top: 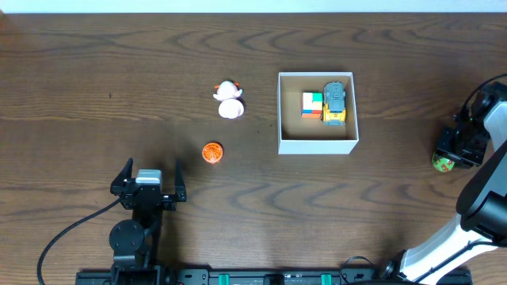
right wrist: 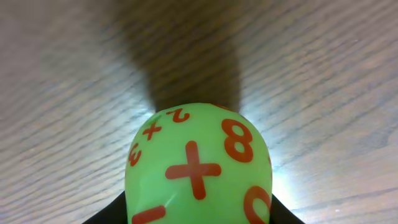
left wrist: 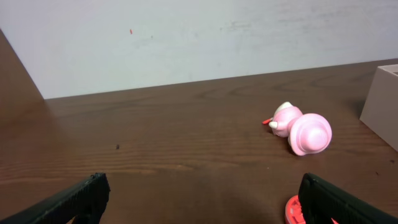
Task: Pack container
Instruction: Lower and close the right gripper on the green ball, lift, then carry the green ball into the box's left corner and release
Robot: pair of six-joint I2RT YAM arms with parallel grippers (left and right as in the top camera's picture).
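Note:
The container [top: 318,145], a white-walled square box with a brown inside, stands right of the table's middle; a colourful cube [top: 312,105] and a yellow-and-grey toy truck [top: 335,102] lie in it. At the far right my right gripper [top: 448,158] is shut on a green ball [right wrist: 199,168] with orange numbers and signs, which shows at the bottom middle of the right wrist view. My left gripper [top: 150,180] stands open at the lower left, nothing between its fingers. A pink-and-white figure [top: 229,100] lies left of the container, and an orange disc [top: 212,152] sits just right of the left gripper.
In the left wrist view the pink figure [left wrist: 298,127] lies ahead to the right, the orange disc [left wrist: 292,211] sits by the right fingertip, and a container wall [left wrist: 380,102] shows at the right edge. Dark wood table [top: 95,71] all round.

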